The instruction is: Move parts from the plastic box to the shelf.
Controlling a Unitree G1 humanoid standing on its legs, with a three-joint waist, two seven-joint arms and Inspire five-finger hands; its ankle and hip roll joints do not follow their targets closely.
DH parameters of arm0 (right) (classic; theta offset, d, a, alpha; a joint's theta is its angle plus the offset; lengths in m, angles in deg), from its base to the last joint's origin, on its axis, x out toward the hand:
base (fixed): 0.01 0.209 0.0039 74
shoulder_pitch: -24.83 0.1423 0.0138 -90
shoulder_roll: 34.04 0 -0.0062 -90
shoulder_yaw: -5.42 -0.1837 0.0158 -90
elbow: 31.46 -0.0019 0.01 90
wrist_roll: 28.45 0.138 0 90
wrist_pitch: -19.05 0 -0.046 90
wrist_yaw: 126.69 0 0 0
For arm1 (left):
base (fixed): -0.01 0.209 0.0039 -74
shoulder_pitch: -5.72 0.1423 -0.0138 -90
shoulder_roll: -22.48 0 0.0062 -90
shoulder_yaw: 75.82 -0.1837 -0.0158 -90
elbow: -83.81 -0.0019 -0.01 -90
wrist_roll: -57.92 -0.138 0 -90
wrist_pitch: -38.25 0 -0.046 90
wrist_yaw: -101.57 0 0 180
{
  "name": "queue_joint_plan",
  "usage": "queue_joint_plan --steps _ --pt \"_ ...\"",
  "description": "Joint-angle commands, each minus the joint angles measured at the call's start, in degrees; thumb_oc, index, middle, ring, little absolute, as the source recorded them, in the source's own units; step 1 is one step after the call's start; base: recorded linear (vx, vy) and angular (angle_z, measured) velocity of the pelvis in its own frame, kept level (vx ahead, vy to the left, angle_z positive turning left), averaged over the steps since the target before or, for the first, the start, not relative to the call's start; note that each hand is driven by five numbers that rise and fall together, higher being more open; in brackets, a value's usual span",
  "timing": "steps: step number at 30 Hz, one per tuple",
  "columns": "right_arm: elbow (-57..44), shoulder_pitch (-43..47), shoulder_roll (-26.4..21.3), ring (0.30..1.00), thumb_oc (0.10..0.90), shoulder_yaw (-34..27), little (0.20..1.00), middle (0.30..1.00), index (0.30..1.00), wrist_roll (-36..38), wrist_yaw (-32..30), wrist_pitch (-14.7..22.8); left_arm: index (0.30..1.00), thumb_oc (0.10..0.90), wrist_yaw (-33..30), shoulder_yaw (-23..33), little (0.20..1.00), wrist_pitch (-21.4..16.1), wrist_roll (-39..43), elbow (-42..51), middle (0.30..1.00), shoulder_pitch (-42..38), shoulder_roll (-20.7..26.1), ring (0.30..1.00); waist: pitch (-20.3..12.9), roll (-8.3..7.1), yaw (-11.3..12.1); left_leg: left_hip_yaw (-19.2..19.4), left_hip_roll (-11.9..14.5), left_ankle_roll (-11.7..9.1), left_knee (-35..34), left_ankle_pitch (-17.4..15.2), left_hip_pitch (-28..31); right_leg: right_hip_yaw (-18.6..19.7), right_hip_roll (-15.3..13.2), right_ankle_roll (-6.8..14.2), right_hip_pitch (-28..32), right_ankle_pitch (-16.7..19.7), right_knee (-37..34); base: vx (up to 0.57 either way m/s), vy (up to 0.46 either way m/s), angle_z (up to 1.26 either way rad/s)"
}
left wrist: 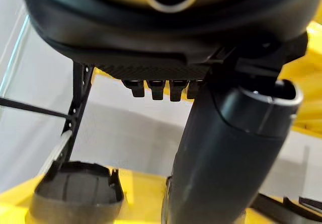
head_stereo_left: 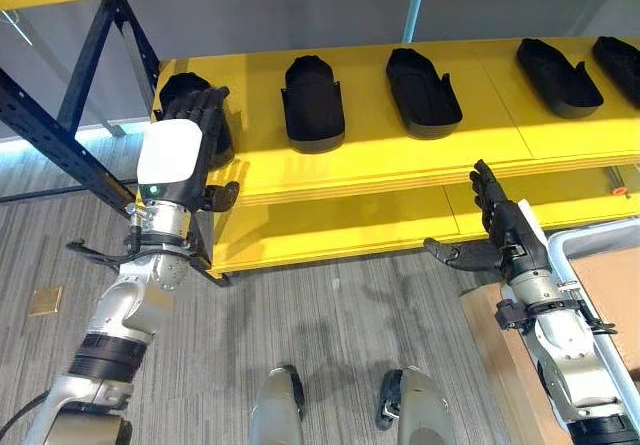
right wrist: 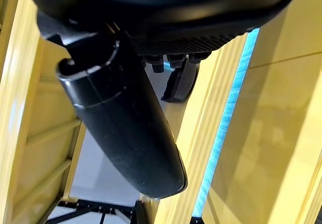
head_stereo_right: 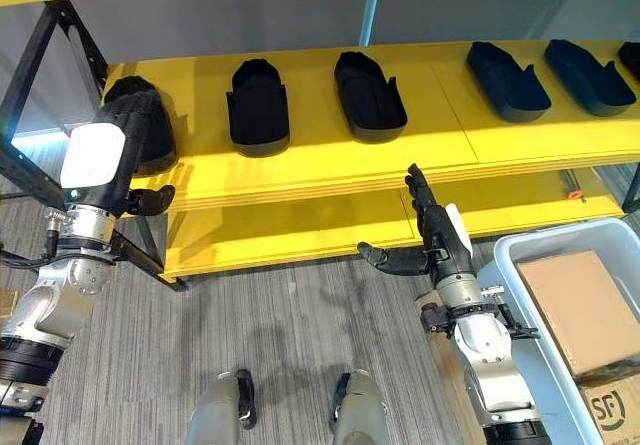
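Yellow shelf (head_stereo_left: 400, 155) boards are carrying at least six black parts (head_stereo_left: 313, 103) in a row, hollow sides up, seemingly for stable seating. You are watching the left robot hand (head_stereo_left: 180, 150) hovering spread at the leftmost part (head_stereo_left: 185, 95), gripping nothing. Your right robot hand (head_stereo_right: 432, 233) is waiting spread beside the plastic box (head_stereo_right: 520, 265).

Warehouse: yellow racking (head_stereo_left: 400, 170) holding black parts (head_stereo_left: 314, 103).

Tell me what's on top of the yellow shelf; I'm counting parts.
Black moulded parts lie in a row on the yellow shelf board. The left hand covers most of the leftmost one.
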Motion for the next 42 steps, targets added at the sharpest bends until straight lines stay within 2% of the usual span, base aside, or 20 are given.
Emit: queue_joint_plan --steps 1,14,20,42 --pt "-4.03 5.51 -1.52 1.000 0.900 -2.84 1.000 1.000 1.000 -0.18 -1.95 7.37 1.000 0.900 -4.83 1.99 1.000 -1.03 -1.50 1.63 1.000 -5.93 -1.09 1.000 -4.28 0.03 -0.33 -1.13 2.02 0.58 -0.82 -5.71 4.86 1.54 0.72 2.43 6.83 2.36 -8.21 0.00 0.000 0.00" --pt "-4.47 4.75 -0.60 1.000 0.900 -3.69 1.000 1.000 1.000 -0.79 -3.09 7.74 1.000 0.900 -4.27 -0.17 1.000 -1.28 1.32 0.01 1.000 -4.23 -5.94 1.000 -4.01 -0.46 -0.64 -1.25 2.24 0.65 -0.56 -5.71 4.17 1.95 0.86 2.34 5.98 2.27 -7.68 0.00 0.000 0.00" --pt "-4.37 4.64 -0.60 1.000 0.900 -3.83 1.000 1.000 1.000 -0.78 -3.63 8.07 1.000 0.900 -5.59 -0.55 1.000 -0.69 2.50 -2.71 1.000 -5.64 -5.81 1.000 -3.83 -0.55 -1.04 -1.23 2.17 0.73 -0.22 -5.58 3.39 2.02 0.95 2.29 5.24 2.36 -7.51 0.00 0.000 0.00" --pt "-4.28 4.63 -1.13 1.000 0.900 -3.57 1.000 1.000 1.000 -0.35 -3.36 8.59 1.000 0.900 -11.49 4.11 1.000 0.94 7.03 -6.59 1.000 -10.67 -2.89 1.000 -3.98 -0.97 -2.27 -0.82 2.33 0.85 -0.05 -5.52 1.67 2.84 1.32 2.30 3.17 2.88 -7.64 0.00 0.001 0.00"
